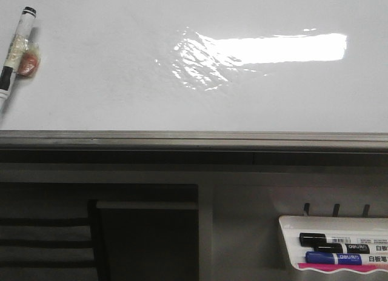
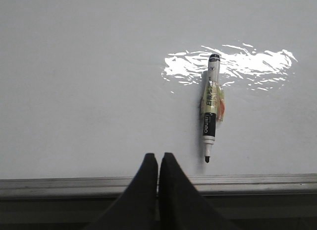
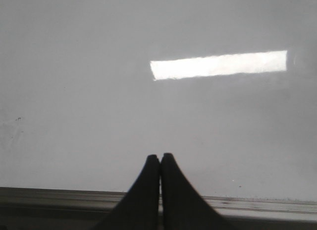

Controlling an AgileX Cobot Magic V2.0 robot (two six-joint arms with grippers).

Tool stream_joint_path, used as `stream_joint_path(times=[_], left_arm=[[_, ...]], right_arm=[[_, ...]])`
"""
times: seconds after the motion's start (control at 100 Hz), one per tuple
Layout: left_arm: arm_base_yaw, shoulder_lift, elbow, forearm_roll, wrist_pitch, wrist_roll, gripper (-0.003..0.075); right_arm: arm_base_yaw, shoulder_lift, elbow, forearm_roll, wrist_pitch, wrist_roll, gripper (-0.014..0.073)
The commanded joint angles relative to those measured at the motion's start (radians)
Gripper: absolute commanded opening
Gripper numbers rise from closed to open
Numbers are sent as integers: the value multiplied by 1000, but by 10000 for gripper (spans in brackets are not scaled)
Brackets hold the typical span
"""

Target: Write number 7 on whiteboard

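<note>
The whiteboard point(image 1: 121, 81) lies flat, glossy white, with a bright rectangular glare and a grey edge rail point(image 1: 182, 139). No number 7 shows on it. A black-and-white marker point(image 1: 13, 51) with tape and an orange scrap on its barrel lies on the board at the far left; in the left wrist view the marker point(image 2: 210, 106) lies uncapped, tip toward the rail. My left gripper point(image 2: 158, 155) is shut and empty, over the board's edge, a little to the side of the marker's tip. My right gripper point(image 3: 160, 155) is shut and empty over bare board point(image 3: 99, 91). Neither gripper shows in the front view.
A small white tray point(image 1: 291, 244) at the lower right, below the board's rail, holds two black markers, a blue marker and a pink one. A dark recess point(image 1: 145, 238) lies below the rail at the left.
</note>
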Motion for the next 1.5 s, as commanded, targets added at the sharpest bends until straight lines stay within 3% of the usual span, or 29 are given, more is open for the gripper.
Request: stream_joint_path(times=[0.0,0.25,0.34,0.46,0.7,0.87,1.0,1.12,1.49], left_arm=[[-5,-30,36,0,-77,-8,-20],[-5,-30,34,0,-94,-8,-20],[-5,-30,32,0,-168,-8,-20],[-5,-30,-11,-2,-221,-8,-20],[-5,12,-266,-42,37,-8,-20],[-5,147,-480,-42,309,-8,-20],[-5,251,-574,-42,416,-8,-20],[-5,306,-595,-42,410,-8,-20],[-5,320,-595,-44,408,-8,-20]], right_arm=[[-5,-19,30,-7,-83,-2,-71],[-5,-19,30,-7,-115,-2,-71],[-5,-19,23,-7,-171,-2,-71],[-5,-19,-48,-7,-105,-2,-71],[-5,32,-308,-9,191,-2,-71],[-5,159,-479,-9,377,-4,-71],[-5,273,-578,-9,504,-35,-71],[-5,355,-625,-11,598,-77,-71],[-5,410,-627,-13,518,-80,-71]])
